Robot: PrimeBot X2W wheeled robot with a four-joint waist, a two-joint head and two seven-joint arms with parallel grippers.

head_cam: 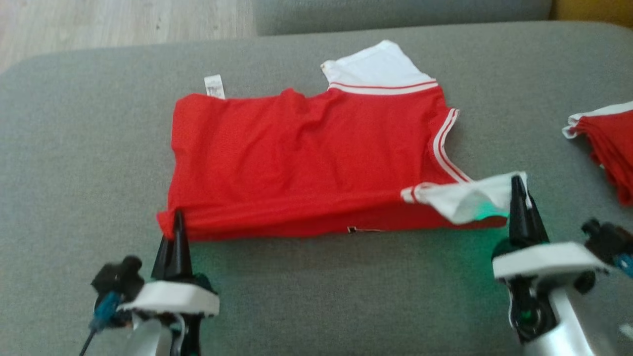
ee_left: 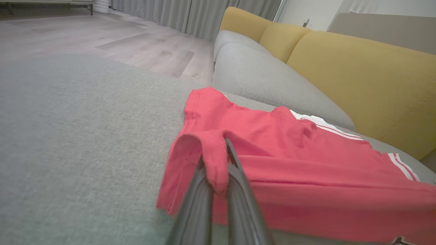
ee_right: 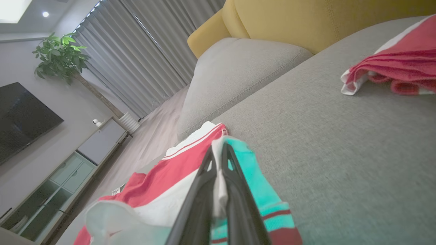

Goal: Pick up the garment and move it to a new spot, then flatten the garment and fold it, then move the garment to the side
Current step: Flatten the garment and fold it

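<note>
Head view, garment [head_cam: 306, 163]: red with white trim, spread flat on the grey sofa seat [head_cam: 74, 163].
Left gripper [head_cam: 177, 217]: pinched on the garment's near left corner.
Right gripper [head_cam: 517, 184]: pinched on its white near right edge.
Second garment [head_cam: 606, 143]: far right, well apart.

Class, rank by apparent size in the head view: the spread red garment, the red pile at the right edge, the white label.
Largest: red garment.
Then: red pile, cropped by the frame.
Smallest: white label.
</note>
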